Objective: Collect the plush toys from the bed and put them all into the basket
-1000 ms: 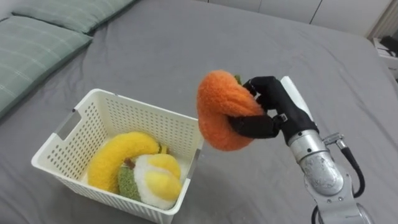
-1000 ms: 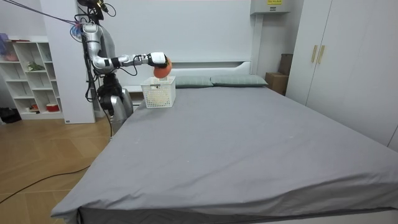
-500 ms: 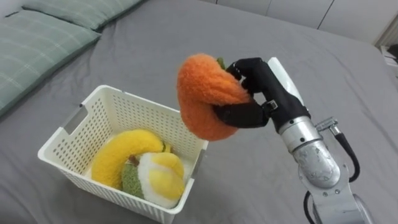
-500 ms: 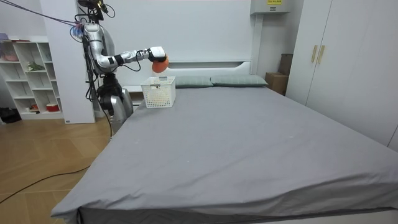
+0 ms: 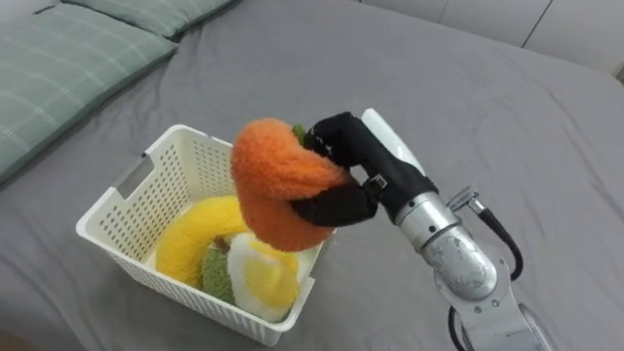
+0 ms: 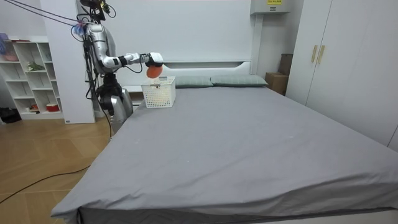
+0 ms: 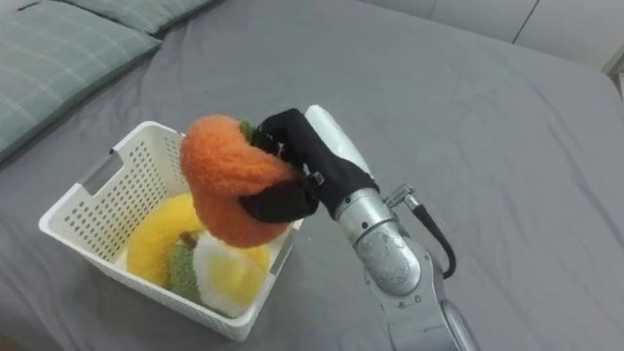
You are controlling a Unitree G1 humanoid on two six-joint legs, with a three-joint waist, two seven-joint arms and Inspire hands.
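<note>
The right hand (image 5: 356, 175) is clamped round the orange toy (image 5: 278, 185), which projects from its palm side. The basket (image 5: 190, 161) lies directly below the toy, below-left of the hand; opening the hand should drop it in.

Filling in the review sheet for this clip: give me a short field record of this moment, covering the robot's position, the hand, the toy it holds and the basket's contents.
Robot: stands beside the bed, at the end with the pillows
Right hand: shut on the orange plush toy
Toy position: held in the air above the basket's right edge, not yet released
Basket: white, stands on the grey bed
Basket contents: yellow banana plush, white and yellow plush, green plush piece between them
</note>
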